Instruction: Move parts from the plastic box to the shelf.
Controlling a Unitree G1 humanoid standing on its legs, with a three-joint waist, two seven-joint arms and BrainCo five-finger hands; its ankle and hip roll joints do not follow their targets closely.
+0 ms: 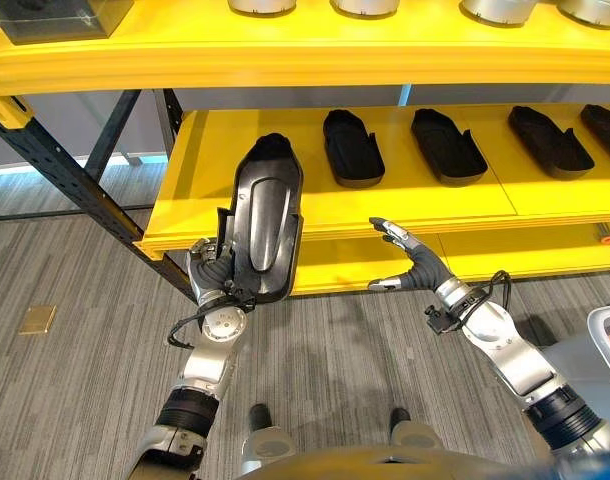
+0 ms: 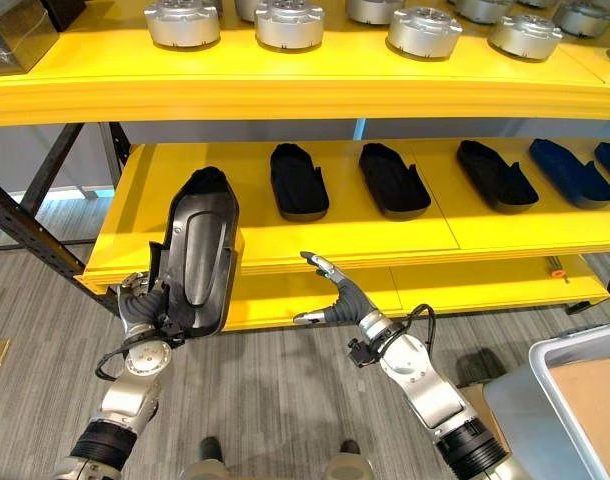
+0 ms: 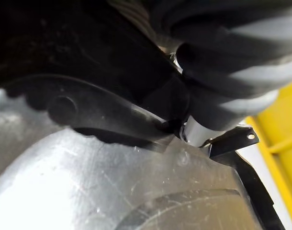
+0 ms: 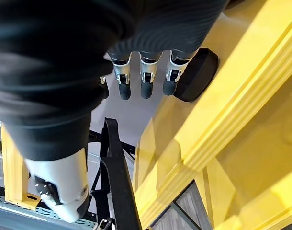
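A long black part (image 1: 262, 218) is held upright at 9 o'clock by the left hand (image 1: 213, 268), its fingers curled round the lower end, its top over the edge of the yellow shelf (image 1: 405, 205). A grey plastic box (image 2: 583, 385) is seen at 4 o'clock in the right eye view. At centre, the right hand (image 1: 410, 262) is raised, fingers spread, nothing held.

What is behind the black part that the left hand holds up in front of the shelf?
Behind the black part in the left hand lies the left end of the yellow shelf. Whether anything rests on the covered stretch cannot be seen. Further right on the shelf lie similar black parts.
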